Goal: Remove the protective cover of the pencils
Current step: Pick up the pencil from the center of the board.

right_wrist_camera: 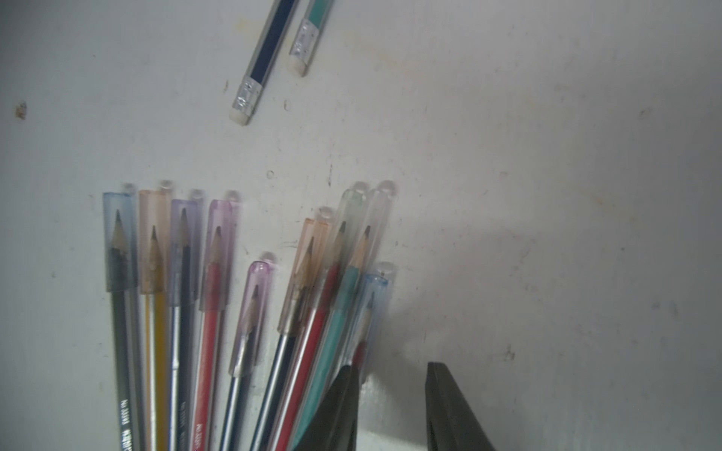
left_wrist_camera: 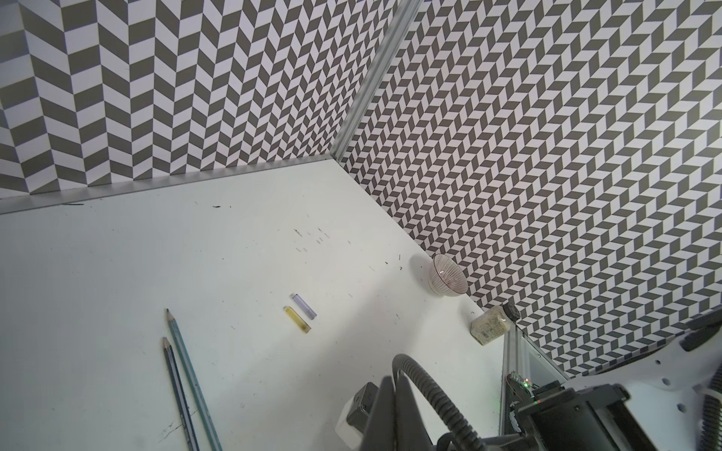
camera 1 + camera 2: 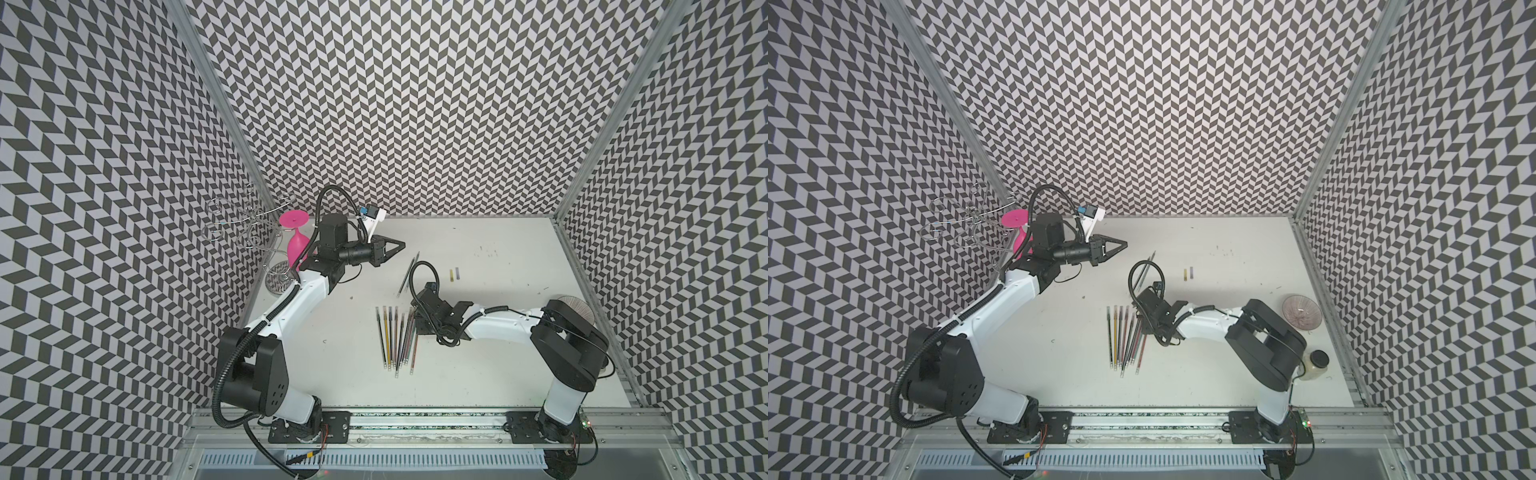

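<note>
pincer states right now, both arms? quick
Left pincer: closed, holding nothing.
Right pincer: open, nothing between its jaws, right beside the capped pencils.

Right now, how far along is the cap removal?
Done: two bare pencils lie apart from the row, two loose caps nearby. In hand: nothing; right gripper open over the row, left gripper shut, empty. Remaining: nine capped pencils show in that row.

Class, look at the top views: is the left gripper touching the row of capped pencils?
Apart. Both top views show a wide stretch of bare table between the shut left gripper and the capped pencils.
</note>
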